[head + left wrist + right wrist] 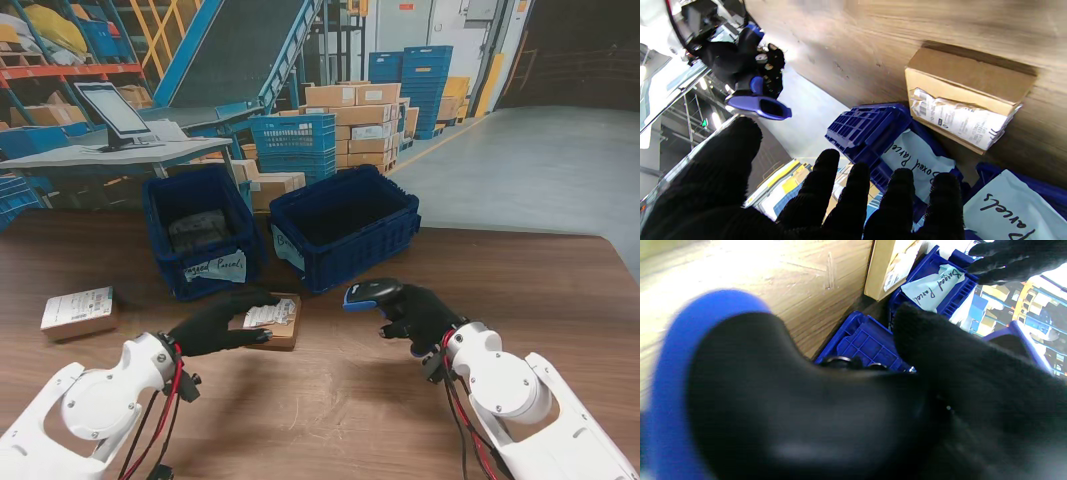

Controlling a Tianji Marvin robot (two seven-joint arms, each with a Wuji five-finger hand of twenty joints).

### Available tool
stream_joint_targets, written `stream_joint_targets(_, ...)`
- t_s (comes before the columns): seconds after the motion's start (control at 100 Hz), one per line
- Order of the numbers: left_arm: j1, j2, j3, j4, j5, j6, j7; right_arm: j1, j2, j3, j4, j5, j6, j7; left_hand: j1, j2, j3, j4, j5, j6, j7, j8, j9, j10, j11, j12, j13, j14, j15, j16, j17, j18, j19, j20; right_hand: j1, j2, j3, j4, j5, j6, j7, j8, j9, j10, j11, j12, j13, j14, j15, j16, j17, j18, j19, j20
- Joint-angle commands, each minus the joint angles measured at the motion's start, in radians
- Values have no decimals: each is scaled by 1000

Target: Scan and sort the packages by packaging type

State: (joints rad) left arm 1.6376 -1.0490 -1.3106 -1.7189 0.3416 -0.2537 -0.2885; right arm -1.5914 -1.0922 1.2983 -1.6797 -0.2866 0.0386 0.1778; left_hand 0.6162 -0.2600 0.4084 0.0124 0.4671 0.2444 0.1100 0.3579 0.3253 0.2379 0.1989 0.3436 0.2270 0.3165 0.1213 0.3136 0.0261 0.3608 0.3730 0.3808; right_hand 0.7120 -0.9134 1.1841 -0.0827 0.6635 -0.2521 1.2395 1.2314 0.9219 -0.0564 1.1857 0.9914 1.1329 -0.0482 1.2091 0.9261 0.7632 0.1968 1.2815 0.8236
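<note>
A flat cardboard box [278, 322] with a white shipping label lies on the wooden table in front of two blue bins. My left hand [213, 326] in its black glove hovers at the box's left edge with the fingers spread; in the left wrist view the fingers [853, 186] are apart from the box [968, 100]. To its right, my right hand [420, 313] is shut on a blue and black scanner [371, 293] whose head points left toward the box. The scanner [740, 390] fills most of the right wrist view.
The left bin [160, 238], labelled "Bagged Parcels", holds a grey bag. The right bin [365, 250] carries a "Boxed Parcels" label [917, 156]. A second labelled box [78, 312] lies at the far left. Behind the table are a monitor stand, crates and stacked cartons.
</note>
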Motion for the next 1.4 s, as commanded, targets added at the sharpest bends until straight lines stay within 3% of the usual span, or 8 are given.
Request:
stream_joint_targets(0.0, -13, -4, 16, 27, 19, -15, -6, -11, -3, 3, -13, -4, 1, 21, -23, 21, -24, 31, -35, 10, -14, -7, -40, 2, -17, -14, -31, -15, -26, -13, -19, -30, -40, -15, 70, 48, 28, -1, 55, -74, 75, 45, -14, -4, 1, 14, 14, -45, 38, 27, 4, -2, -1, 4)
stream_joint_targets(0.22, -89, 3, 86, 102, 75, -21, -19, -13, 1, 11, -20, -6, 8, 40, -40, 14, -24, 29, -78, 32, -36, -16, -90, 12, -44, -26, -68, -12, -40, -21, -29, -36, -66, -12, 69, 49, 27, -1, 55, -74, 74, 45, -14, -4, 1, 14, 14, -46, 38, 27, 4, -2, -1, 4)
stream_joint_targets(0.41, -149, 2, 138, 164, 66, -2, -32, -7, 4, 10, -18, 1, 9, 54, -37, 10, -17, 25, -127, 58, -66, -31, -140, 14, -67, -35, -96, -18, -48, -26, -37, -45, -90, -9, 69, 49, 28, 0, 55, -74, 74, 46, -14, -4, 1, 14, 14, -46, 38, 27, 4, -2, -1, 4)
stream_joint_targets(0.76, -241, -3, 229, 245, 140, 40, -4, -4, 6, 10, -19, 10, 12, 67, -65, -3, -30, 14, -230, 115, -118, -67, -199, 38, -133, -61, -142, -21, -66, -43, -46, -51, -128, -4, 69, 50, 28, -1, 55, -74, 74, 46, -14, -4, 1, 14, 13, -46, 38, 26, 4, -2, -1, 4)
stream_joint_targets(0.87, -267, -6, 255, 268, 169, 57, 17, -3, 6, 10, -18, 13, 12, 71, -62, -13, -36, -4, -261, 133, -122, -94, -208, 48, -174, -77, -153, -20, -67, -52, -45, -48, -143, 1, 69, 50, 27, -1, 55, -74, 74, 46, -14, -4, 1, 14, 13, -45, 38, 27, 4, -2, -1, 4)
stream_joint_targets(1.39, -393, -7, 370, 365, 232, 100, 11, 1, 9, 9, -11, 26, 4, 86, -61, -71, -40, -30, -293, 148, -125, -126, -235, 55, -204, -99, -178, -23, -72, -66, -47, -47, -160, 1, 70, 52, 26, 0, 55, -72, 74, 47, -14, -1, 1, 15, 12, -43, 39, 27, 1, -2, -3, 4)
